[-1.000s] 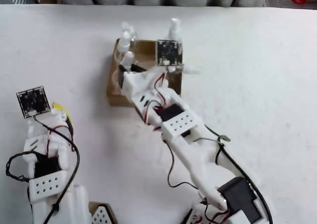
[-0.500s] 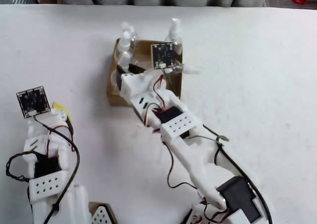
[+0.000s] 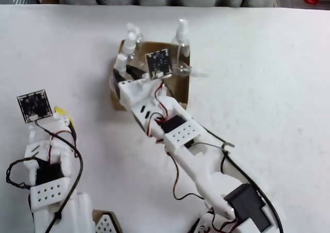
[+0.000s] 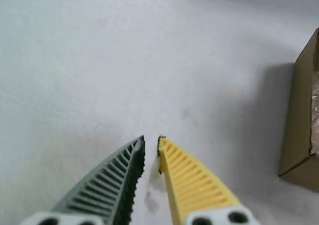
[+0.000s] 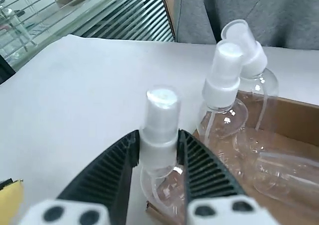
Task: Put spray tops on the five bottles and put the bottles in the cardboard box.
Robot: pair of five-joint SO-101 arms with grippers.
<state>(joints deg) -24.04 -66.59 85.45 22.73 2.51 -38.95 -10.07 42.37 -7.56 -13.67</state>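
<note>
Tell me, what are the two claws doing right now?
Right gripper shut on the spray top of a bottle, at the cardboard box edge. Left gripper shut, empty, over the table. Two capped bottles stand close by.

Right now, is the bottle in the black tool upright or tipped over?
Upright: the bottle stands with its spray top up, pinched by the right tool.

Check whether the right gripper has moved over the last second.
Yes. The right gripper, shut on a bottle, moved across the cardboard box toward its left wall.
</note>
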